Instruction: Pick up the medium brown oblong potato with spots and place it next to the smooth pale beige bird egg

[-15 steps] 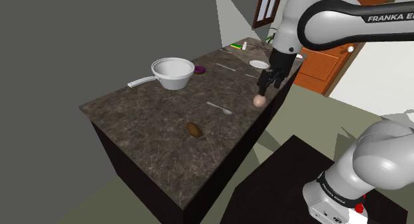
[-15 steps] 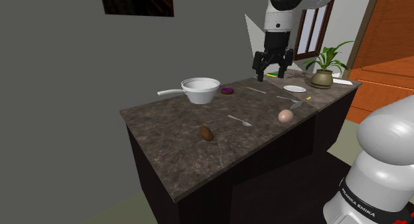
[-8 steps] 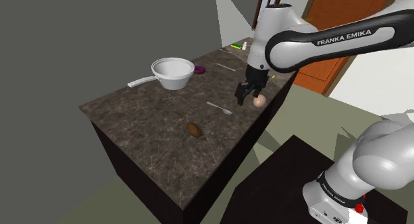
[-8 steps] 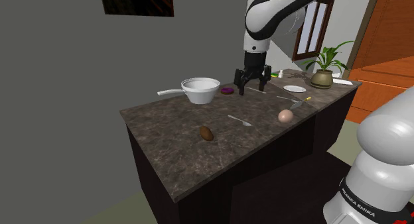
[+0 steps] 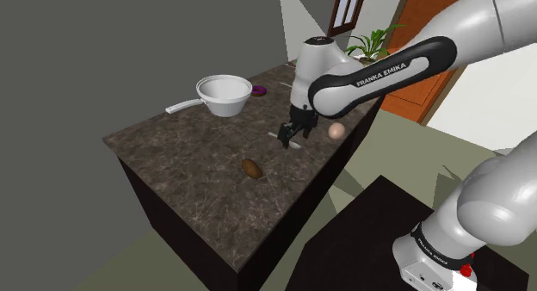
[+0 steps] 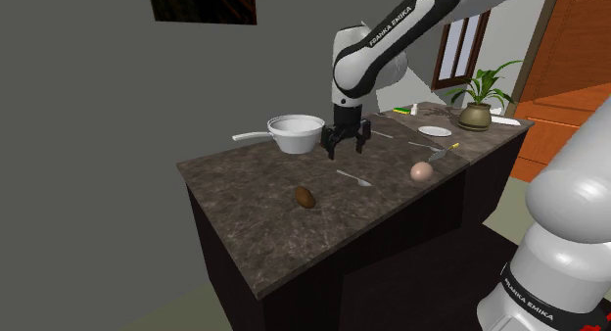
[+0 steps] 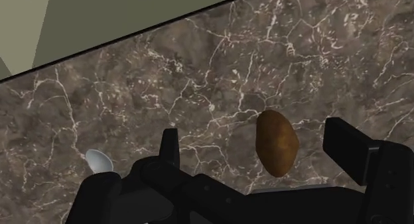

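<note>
Two black fingers (image 7: 170, 148) of my tool (image 6: 347, 145) stand wide apart, with nothing clasped between them. In the wrist view the oblong brown potato (image 7: 276, 141) shows in the gap, nearer one finger than the other, but neither finger touches it (it lies on the stone below, not in my grip). The pale bowl of a spoon (image 7: 98, 161) peeks out beside the other finger.

In the second exterior view my tool hangs above the dark, veined tabletop (image 6: 245, 182), fingers pointing down, to the right of the white saucepan (image 6: 296, 132) in that view. The potato lies on the tabletop toward that view's lower left, well apart from my tool. The spoon rests between the potato and the pale beige egg (image 6: 421, 170), which sits toward that view's right, near the tabletop's edge. The potato and the egg are well apart.

In the shoulder view my white arm (image 5: 379, 70) arches over the tabletop from the stand (image 5: 370, 238) at the lower right. My tool is over the spoon, with the potato down to its left and the egg near on its right; a small purple thing (image 5: 260, 90) lies beside the saucepan. Further back on the tabletop are a small white plate (image 6: 435, 131) and a potted plant (image 6: 478, 104) with green leaves.
</note>
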{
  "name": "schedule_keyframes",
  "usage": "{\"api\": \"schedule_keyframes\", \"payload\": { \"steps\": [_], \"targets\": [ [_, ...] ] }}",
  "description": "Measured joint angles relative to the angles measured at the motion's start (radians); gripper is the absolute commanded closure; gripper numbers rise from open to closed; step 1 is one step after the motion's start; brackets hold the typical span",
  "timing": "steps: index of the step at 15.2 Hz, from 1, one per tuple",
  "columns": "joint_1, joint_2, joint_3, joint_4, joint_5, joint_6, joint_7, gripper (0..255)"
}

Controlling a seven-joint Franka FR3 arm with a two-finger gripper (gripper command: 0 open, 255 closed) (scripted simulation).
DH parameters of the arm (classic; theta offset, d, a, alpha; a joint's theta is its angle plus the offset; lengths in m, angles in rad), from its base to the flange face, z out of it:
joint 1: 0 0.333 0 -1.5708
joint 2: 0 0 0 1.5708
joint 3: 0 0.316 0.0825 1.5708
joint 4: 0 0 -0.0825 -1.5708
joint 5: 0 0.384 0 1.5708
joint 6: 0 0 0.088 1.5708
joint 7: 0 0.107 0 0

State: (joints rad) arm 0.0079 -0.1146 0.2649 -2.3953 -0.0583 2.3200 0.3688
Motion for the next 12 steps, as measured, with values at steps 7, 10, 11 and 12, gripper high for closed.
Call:
{"api": "schedule_keyframes", "payload": {
  "steps": [7,10,11,12],
  "targets": [
    [0.017,0.292,0.008,0.145,-0.155,0.137,0.148,0],
    [0.044,0.416,-0.009,0.237,-0.218,0.164,0.206,0],
    [0.059,0.462,-0.018,0.269,-0.241,0.176,0.230,0],
    [0.071,0.504,-0.026,0.302,-0.259,0.185,0.247,0]
  ]
}}
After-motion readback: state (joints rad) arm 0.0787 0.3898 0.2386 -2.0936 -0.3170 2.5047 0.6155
